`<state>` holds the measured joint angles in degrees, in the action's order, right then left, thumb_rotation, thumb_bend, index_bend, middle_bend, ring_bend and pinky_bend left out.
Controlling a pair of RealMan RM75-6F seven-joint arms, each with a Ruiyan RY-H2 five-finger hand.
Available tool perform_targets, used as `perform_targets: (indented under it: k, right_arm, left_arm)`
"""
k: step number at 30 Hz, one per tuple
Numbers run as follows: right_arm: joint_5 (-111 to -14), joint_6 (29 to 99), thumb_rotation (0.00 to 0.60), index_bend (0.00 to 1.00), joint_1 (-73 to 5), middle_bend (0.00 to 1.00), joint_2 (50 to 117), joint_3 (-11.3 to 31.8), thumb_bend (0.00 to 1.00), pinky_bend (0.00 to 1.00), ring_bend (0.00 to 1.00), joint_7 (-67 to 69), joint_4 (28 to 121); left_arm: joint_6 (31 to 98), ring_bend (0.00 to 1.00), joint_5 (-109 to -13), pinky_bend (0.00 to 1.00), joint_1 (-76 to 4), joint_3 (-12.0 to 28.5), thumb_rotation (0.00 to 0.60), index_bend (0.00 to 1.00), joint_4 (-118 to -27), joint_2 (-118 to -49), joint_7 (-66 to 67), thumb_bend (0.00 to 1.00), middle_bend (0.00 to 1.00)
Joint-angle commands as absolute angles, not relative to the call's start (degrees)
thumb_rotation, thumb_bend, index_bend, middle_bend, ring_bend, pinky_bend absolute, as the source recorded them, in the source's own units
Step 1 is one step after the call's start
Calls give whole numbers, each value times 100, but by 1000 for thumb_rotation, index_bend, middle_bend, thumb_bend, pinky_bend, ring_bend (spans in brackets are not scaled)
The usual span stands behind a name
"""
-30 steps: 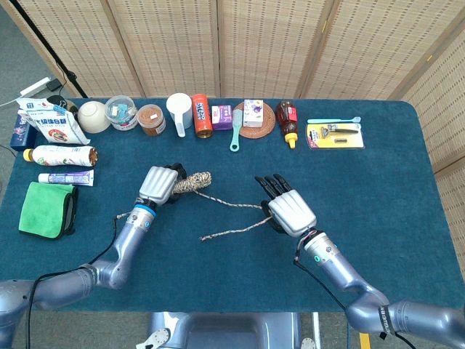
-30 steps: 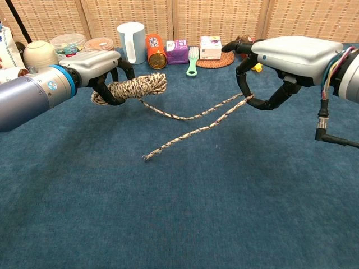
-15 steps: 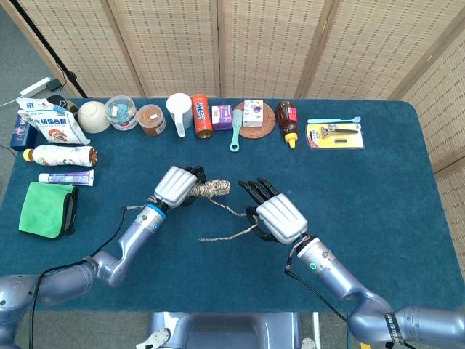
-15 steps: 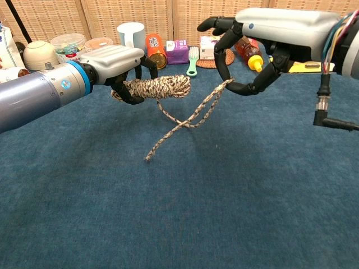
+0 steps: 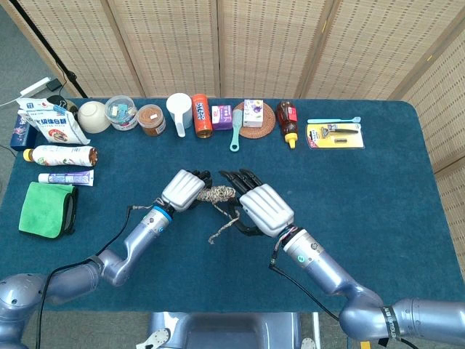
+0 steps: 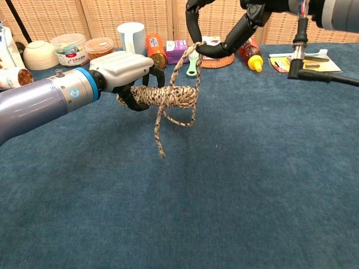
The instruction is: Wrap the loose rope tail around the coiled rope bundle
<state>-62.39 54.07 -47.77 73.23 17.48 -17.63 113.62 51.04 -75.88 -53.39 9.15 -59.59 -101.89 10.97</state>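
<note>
Above the table, left hand [image 6: 126, 70] grips the bundle [image 6: 168, 96]; only the chest view shows right hand [image 6: 216, 28] pinching the tail [image 6: 159, 134]

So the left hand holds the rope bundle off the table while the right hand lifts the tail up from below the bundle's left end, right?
Not quite. The left hand does hold the bundle off the table, but the right hand is above the bundle, and it lifts the tail from the bundle's right end, not the left. The chest view shows this.

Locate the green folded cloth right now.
Head view, far left: the green folded cloth lies near the table's left edge, just below the white tube.
</note>
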Motion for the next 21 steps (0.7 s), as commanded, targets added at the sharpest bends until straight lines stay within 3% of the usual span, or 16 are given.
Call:
perform_targets:
  k: [1,21]
  right_arm:
    - [-5613,5308,600,605,-5068,0,7213,2037,495,0,0,-1846,11575]
    - [-3868,5392,600,617,-6053,0,6963,2531,512,0,0,-2138,11431]
  left_arm:
    - [5084,380,-7613,576,-5357,910,600,456,-5926,-10232,1068,348,305]
    - [5149,376,-8068,576,-5380,660,600,456,-5838,-10212,951,348,305]
